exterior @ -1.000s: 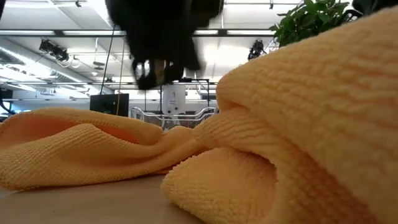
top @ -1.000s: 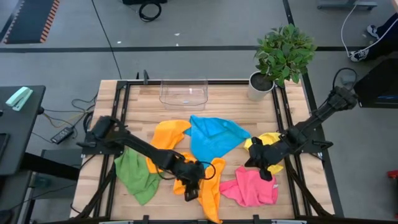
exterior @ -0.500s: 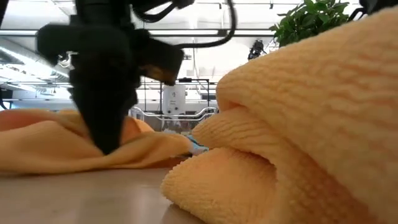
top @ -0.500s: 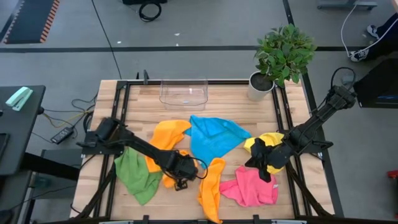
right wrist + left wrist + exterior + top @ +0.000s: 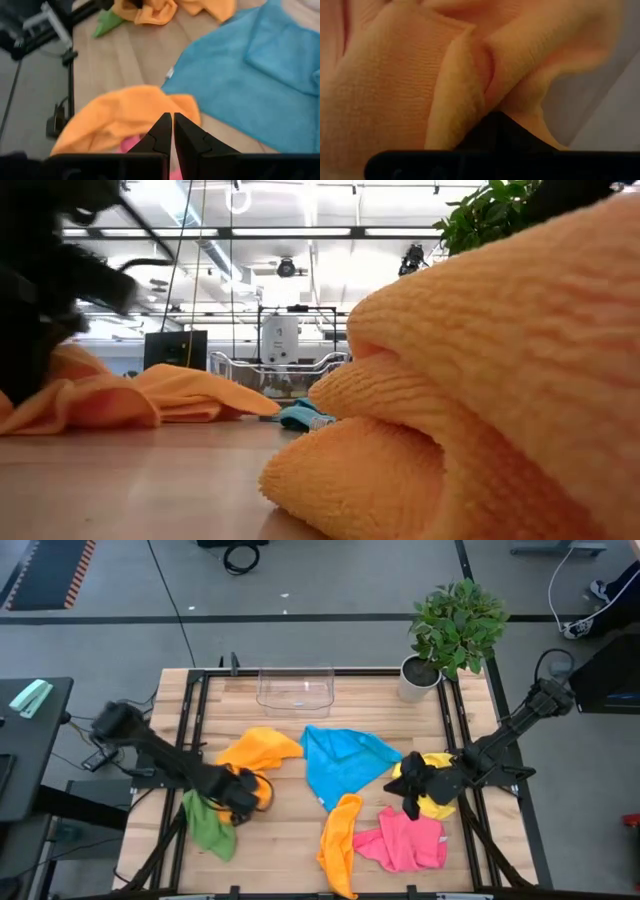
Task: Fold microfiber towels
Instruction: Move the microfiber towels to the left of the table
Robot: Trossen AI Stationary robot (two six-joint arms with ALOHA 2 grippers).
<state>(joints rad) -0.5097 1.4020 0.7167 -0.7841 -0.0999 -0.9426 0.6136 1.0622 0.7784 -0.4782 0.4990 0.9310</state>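
My left gripper points down at the table's left, shut on an orange microfiber towel that lies bunched beside a green towel. In the low view this orange towel rests on the tabletop. A blue towel lies spread at the middle. A second orange towel, a pink one and a yellow one lie toward the near right. My right gripper hovers shut above the pink and yellow towels, with nothing between its fingers. My left gripper pinches a bunched fold of the orange towel at the towel's near end, between its two fingers. The fingers come from above, pointing down. How many layers they hold I cannot tell. The rest of the towel lies slack on the table.
A clear plastic tray stands at the far middle and a potted plant at the far right corner. Bare wood shows between the green towel and the second orange towel.
My left gripper has gone quickly toward the table's left edge, staying shut on the orange towel. The towel's near end has been dragged left, away from the second orange towel, and now lies bunched by the green towel. My right gripper has rolled in place.
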